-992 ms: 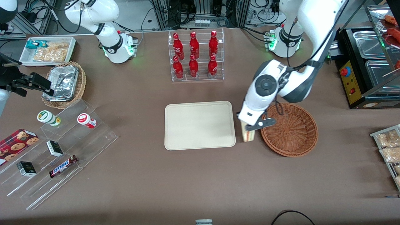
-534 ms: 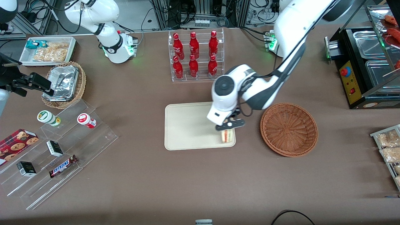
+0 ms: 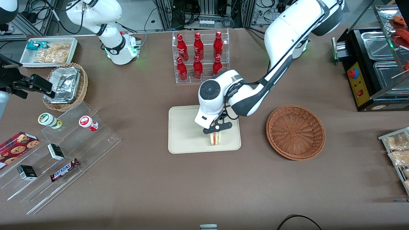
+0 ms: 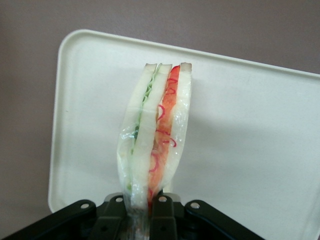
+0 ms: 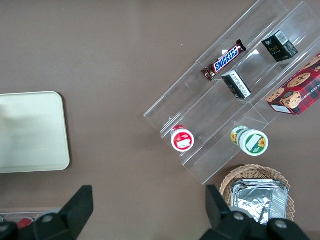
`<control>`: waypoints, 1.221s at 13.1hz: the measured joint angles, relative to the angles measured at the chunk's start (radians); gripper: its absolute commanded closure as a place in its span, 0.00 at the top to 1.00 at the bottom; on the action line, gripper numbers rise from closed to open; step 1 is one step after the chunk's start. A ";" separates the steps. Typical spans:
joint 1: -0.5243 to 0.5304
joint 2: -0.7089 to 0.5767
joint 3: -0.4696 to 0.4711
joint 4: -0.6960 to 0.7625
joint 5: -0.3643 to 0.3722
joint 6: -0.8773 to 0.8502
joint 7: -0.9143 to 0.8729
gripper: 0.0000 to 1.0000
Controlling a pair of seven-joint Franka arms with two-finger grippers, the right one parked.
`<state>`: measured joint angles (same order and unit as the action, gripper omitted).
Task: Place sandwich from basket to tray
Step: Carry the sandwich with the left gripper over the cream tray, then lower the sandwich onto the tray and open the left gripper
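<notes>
1. Gripper [image 3: 216, 131] over the tray [image 3: 185, 127], at the part of it nearer the front camera and toward the basket [image 3: 295, 132].
2. Fingers [image 4: 162, 210] clamped narrow on one end of the sandwich [image 3: 215, 138], seen plainly in the wrist view: sandwich [image 4: 155, 135] pinched between two black pads, wrapped in clear film.
3. Sandwich on edge, cut face up toward the wrist camera, with green filling between one pair of bread slices and red between the other.
4. Sandwich above the tray [image 4: 250, 140], inside its rim; touching the tray floor or just clear of it, cannot tell.
5. Basket on the table beside the tray, toward the working arm's end, apart from the tray; nothing in it.
6. Rack of red bottles [image 3: 199, 56] farther from the front camera than the tray.
7. Clear stepped shelf [image 3: 60, 153] toward the parked arm's end, with a Snickers bar [image 3: 65, 169], small cartons and two round tubs on it.
8. Lighter wicker basket with foil container [image 3: 65, 84] close by that shelf, farther from the front camera.
</notes>
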<state>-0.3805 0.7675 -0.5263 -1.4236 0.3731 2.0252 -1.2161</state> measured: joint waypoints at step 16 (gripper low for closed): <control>-0.070 0.110 -0.005 0.117 -0.013 0.000 -0.028 1.00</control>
<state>-0.4508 0.8774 -0.5308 -1.3067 0.3601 2.0252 -1.2442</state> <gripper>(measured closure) 0.546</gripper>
